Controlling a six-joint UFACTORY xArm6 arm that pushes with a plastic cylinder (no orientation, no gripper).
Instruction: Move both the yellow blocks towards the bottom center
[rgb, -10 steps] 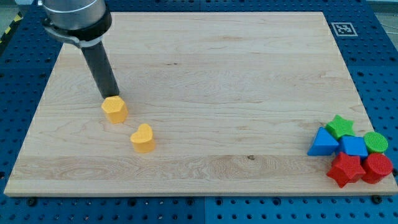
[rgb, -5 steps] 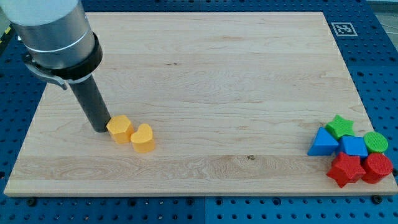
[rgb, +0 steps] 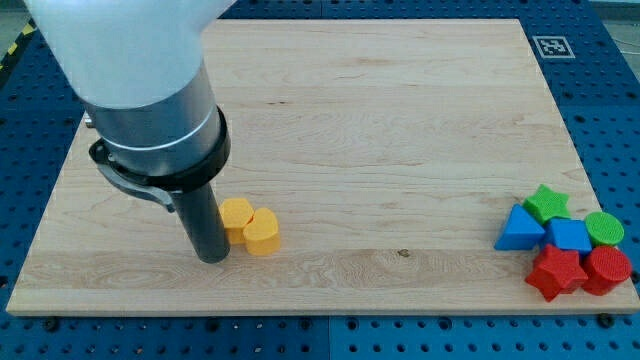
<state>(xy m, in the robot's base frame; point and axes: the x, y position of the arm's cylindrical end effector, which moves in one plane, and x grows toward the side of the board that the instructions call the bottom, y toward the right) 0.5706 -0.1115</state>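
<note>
Two yellow blocks lie side by side on the wooden board (rgb: 400, 120), left of the bottom centre. The yellow hexagon block (rgb: 236, 216) is on the left and touches the yellow heart-shaped block (rgb: 261, 232) on its right. My tip (rgb: 211, 257) rests on the board just to the left of and slightly below the hexagon block, close against it. The rod and the arm body above it cover the board's left part.
A cluster of blocks sits at the bottom right: a green star (rgb: 546, 203), a green cylinder (rgb: 604, 227), a blue triangle (rgb: 519, 229), a blue block (rgb: 569, 236), a red star (rgb: 556, 271) and a red block (rgb: 606, 268). A tag marker (rgb: 550, 46) is at the top right corner.
My tip has moved down and to the right. The yellow hexagon slid down-right against the heart-shaped block, and both have shifted right together.
</note>
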